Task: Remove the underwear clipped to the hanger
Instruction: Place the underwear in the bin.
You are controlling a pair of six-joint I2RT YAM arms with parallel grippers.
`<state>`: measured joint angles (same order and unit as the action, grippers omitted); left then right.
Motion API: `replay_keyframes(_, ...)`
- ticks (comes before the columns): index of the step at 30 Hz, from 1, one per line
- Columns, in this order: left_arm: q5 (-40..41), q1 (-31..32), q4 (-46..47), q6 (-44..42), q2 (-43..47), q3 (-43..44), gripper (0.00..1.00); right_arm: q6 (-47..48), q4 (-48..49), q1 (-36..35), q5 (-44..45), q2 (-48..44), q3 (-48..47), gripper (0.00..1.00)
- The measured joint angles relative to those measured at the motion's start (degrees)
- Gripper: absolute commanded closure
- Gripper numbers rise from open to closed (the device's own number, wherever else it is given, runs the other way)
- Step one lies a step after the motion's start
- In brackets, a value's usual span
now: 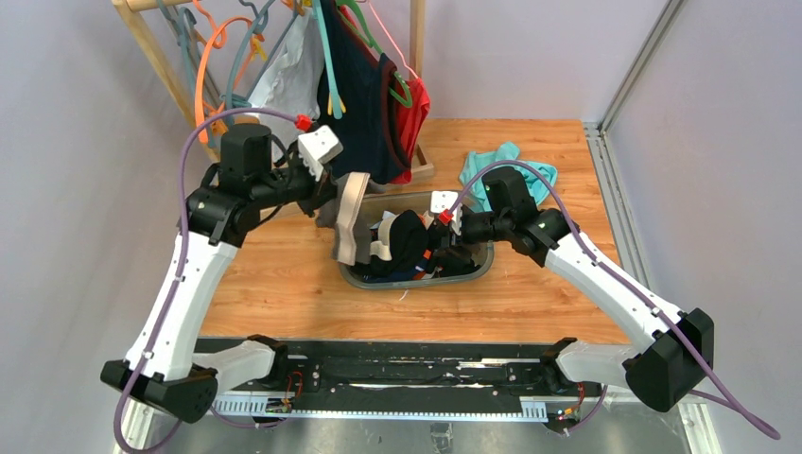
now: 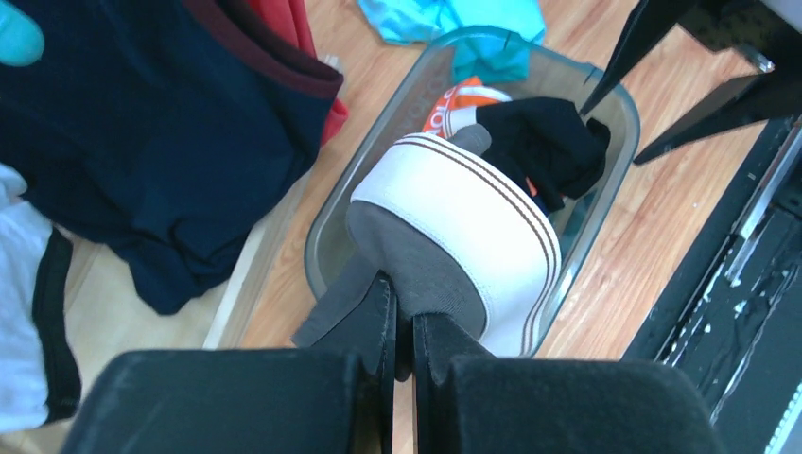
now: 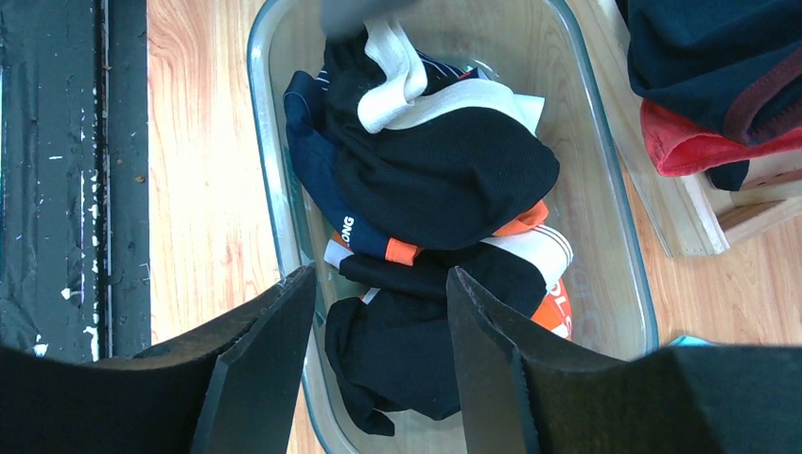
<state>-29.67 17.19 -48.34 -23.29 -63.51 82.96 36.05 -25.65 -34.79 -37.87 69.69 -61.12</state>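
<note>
Pale walls [image 1: 530, 57] enclose a wood-grain table [image 1: 284, 274] with a metal frame rail along its right side. At the far left stands a wooden rack [image 1: 156, 57] carrying coloured hangers [image 1: 213, 57]. A navy tank top [image 1: 359, 104] with red trim hangs from it, and a teal cloth [image 1: 496, 161] lies crumpled on the table at far right.

A clear glass tub [image 1: 416, 282] sits near the middle of the table, its long axis running left to right.

The grey-brown brief [image 2: 454, 236] is held in the air over the left end of the tub. From above, its long axis runs far to near, with the waistband turned edge-on. In the left wrist view the waistband is a broad cream loop with thin brown stripes along one edge, opening away from the camera, and the grey fabric bunches below it.

Inside the tub lies a pile of garments. Uppermost is a black brief [image 3: 444, 180] with a white waistband, over navy and orange-trimmed pieces.

The left claw [image 2: 401, 317] is fully closed, pinching the grey fabric of the grey-brown brief. The right claw [image 3: 380, 284] hangs above the right half of the tub, its fingers partly open and holding nothing.
</note>
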Motion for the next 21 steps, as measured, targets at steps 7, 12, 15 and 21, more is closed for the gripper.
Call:
replay_keyframes(7, 1.7, 3.6, 7.0, 3.1, -5.0, -1.7, 1.00, 0.0, 0.0, 0.0, 0.7, 0.0, 0.0, 0.46)
replay_keyframes(12, 5.5, 6.0, 12.3, 1.4, -6.1, -10.9, 0.99, 0.0, 0.0, 0.0, 0.7, 0.0, 0.0, 0.46)
replay_keyframes(15, 8.3, 6.5, 15.5, -0.7, -8.3, -17.4, 0.95, 0.1, 0.0, 0.0, 0.7, 0.0, 0.0, 0.46)
replay_keyframes(21, 13.3, 8.4, 19.6, -5.0, -16.8, -27.3, 0.70, 0.1, -0.1, 0.0, 0.7, 0.0, 0.0, 0.46)
